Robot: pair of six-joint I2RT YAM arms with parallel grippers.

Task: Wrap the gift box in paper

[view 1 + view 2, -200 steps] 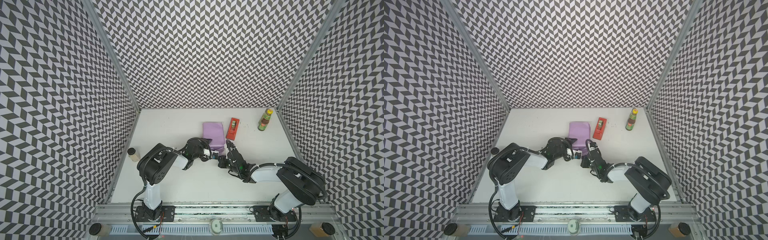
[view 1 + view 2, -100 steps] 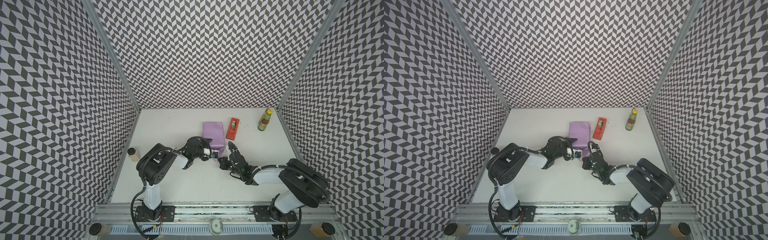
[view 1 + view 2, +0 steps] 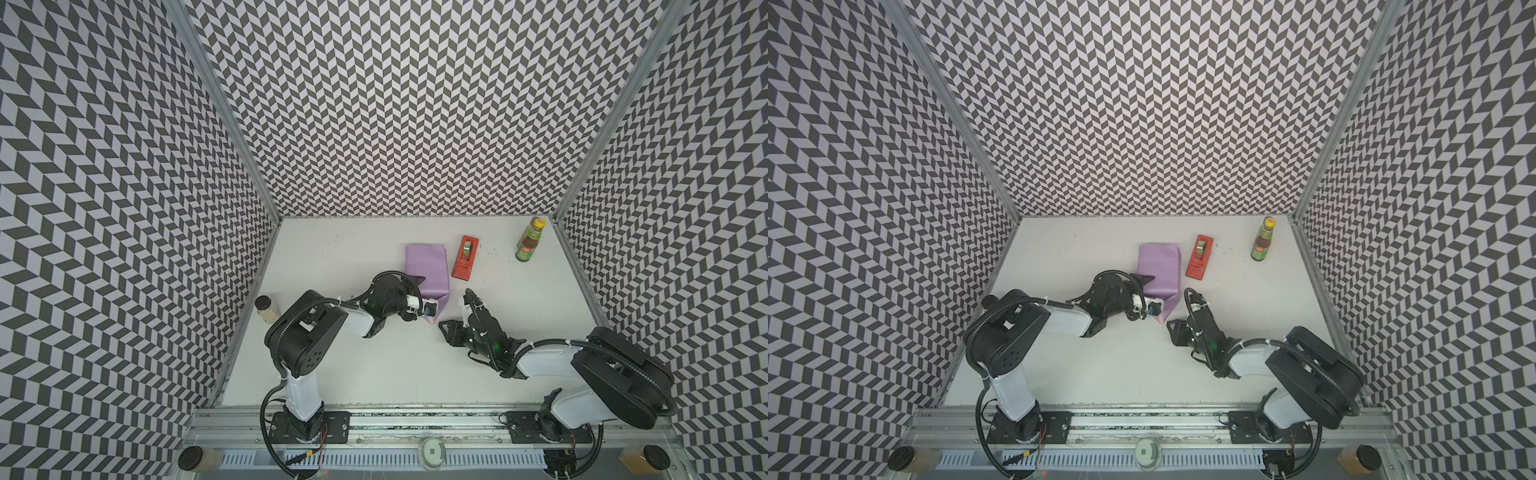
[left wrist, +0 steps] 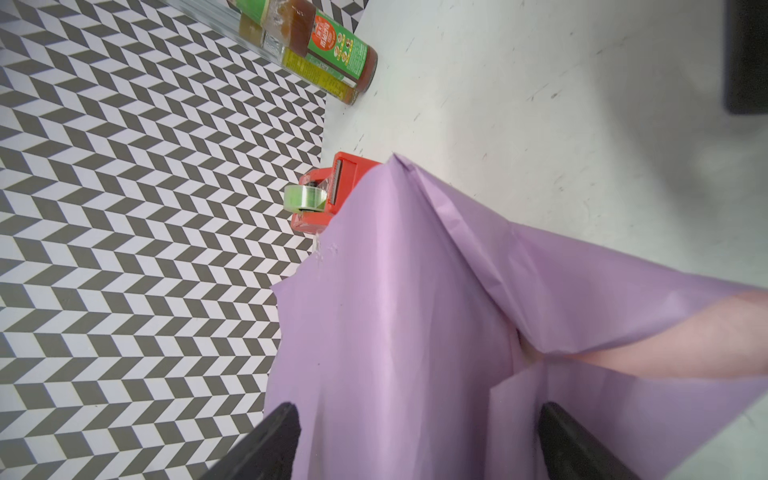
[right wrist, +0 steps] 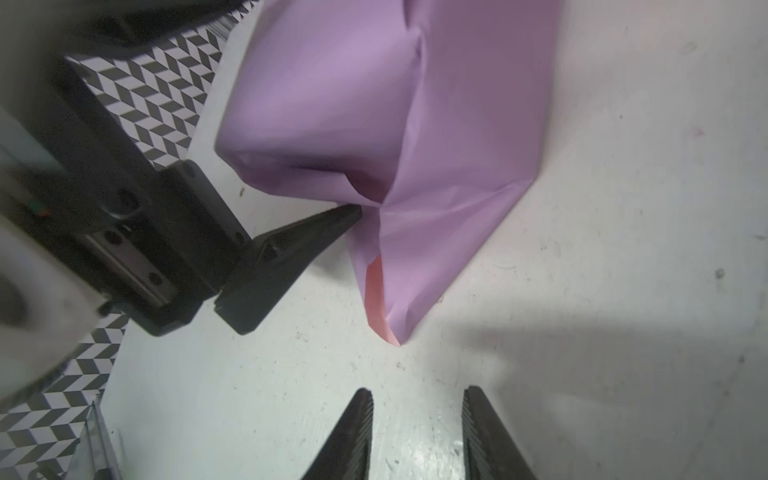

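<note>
Hidden in the paper (image 3: 427, 266) beside the tape dispenser (image 3: 464, 259), the gift box is apparently steadied at its loose flap by the wide-spread left gripper (image 4: 417, 409), while the half-parted right gripper (image 5: 417, 391) is held empty nearby.

Laboratory robot cell: a white tabletop (image 3: 374, 374) enclosed on three sides by chevron-patterned panels (image 3: 415, 104), with a left arm (image 3: 307, 332) and a right arm (image 3: 615, 374) bolted to an aluminium rail (image 3: 415, 422) at the front.
</note>
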